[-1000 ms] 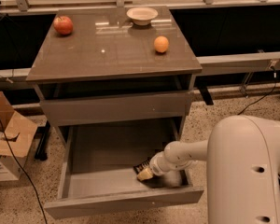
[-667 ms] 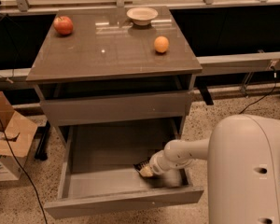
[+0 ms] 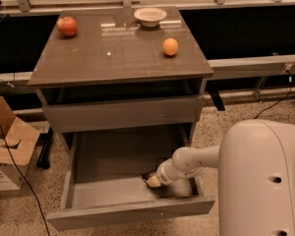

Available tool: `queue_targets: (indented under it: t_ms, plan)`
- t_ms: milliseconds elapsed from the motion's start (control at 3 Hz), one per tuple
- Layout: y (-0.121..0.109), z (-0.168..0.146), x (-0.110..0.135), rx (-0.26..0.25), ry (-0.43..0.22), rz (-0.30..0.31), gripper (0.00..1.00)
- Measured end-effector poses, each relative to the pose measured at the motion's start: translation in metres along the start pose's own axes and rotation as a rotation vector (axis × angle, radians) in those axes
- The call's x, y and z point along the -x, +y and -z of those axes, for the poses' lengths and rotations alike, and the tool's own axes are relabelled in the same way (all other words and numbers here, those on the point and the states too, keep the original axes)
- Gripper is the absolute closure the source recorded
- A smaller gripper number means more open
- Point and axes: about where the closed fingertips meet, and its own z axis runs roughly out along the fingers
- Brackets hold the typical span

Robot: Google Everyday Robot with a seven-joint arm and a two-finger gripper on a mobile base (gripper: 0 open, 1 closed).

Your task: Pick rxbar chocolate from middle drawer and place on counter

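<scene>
**Gripper low in the open middle drawer, bar at its tip**

Your gripper (image 3: 151, 180) sits low in the front right part of the open middle drawer (image 3: 113, 196). The rxbar chocolate (image 3: 147, 175), a small dark bar, is right at the gripper's tip, on its left side, near the drawer floor. You cannot tell whether the gripper is spread or pinching the bar. Gripper and bar are in almost the same spot as a second ago. The bar's pale stripes are too small to read. On the counter (image 3: 113, 55) rest an apple (image 3: 67, 26), a bowl (image 3: 150, 16) and an orange (image 3: 170, 46).
</scene>
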Motion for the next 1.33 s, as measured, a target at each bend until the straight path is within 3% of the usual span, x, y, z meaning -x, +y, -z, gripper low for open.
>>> queue_targets:
  t_ms: [333, 667, 1000, 1333]
  plan:
    - [0.018, -0.005, 0.022, 0.025, -0.064, -0.007, 1.0]
    - [0.035, 0.034, 0.077, 0.07, -0.219, 0.07, 1.0]
    - [0.05, 0.069, 0.107, 0.124, -0.338, 0.134, 1.0]
    - [0.076, 0.124, 0.125, 0.189, -0.461, 0.224, 1.0]
